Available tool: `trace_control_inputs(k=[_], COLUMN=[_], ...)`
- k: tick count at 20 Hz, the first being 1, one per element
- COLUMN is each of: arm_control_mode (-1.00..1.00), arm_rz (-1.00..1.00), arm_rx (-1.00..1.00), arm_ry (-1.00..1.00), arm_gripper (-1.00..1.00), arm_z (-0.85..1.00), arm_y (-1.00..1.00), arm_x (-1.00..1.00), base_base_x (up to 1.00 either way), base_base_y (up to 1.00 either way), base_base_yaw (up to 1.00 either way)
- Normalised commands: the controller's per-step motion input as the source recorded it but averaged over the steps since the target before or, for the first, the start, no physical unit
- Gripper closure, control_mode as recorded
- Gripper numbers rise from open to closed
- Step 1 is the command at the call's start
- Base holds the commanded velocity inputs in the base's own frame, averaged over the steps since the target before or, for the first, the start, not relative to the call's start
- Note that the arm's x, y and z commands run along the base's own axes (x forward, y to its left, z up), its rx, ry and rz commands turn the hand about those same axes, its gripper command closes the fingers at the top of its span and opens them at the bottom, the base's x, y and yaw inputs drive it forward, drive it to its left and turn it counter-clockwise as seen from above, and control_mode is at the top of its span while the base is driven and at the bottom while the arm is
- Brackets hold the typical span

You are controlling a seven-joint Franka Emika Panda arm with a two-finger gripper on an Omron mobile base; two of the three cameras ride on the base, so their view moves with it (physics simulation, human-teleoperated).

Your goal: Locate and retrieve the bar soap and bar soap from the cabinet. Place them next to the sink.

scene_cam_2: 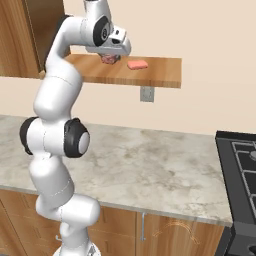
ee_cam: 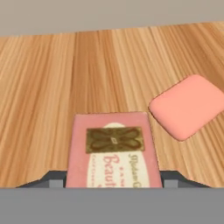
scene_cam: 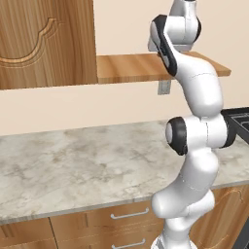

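Over the shelf [scene_cam_2: 150, 75], the claw [scene_cam_2: 110, 59] sits directly over the boxed soap [ee_cam: 113, 151], its long axis running along the view between both tips, which flank and pinch it; pink soap [ee_cam: 187, 106] lies just beside, toward the shelf's free end.

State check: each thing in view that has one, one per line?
gripper: over the shelf, fingers either side of the boxed soap, gripping it
boxed soap: held between the fingers just off the shelf, label up
pink soap: flat on the shelf, loose, beside the boxed one, not touching it
cabinet door: shut
shelf: holds only the pink soap
drawers: shut
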Motion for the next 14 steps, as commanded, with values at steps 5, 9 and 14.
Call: trace_control_inputs(k=[5, 9, 14], arm_control_mode=[-1.00, -1.00, -1.00], arm_rz=[0.00, 0.00, -0.02], arm_rx=[0.02, 0.00, 0.01], arm_ry=[-0.07, -0.02, 0.00], arm_gripper=[1.00, 1.00, 1.00], arm_z=[-0.03, -0.19, -0.13], arm_y=[0.00, 0.00, 0.18], arm_x=[-1.00, -1.00, -1.00], base_base_x=[0.00, 0.00, 0.00], base_base_y=[0.00, 0.00, 0.00], base_base_yaw=[0.00, 0.00, 0.00])
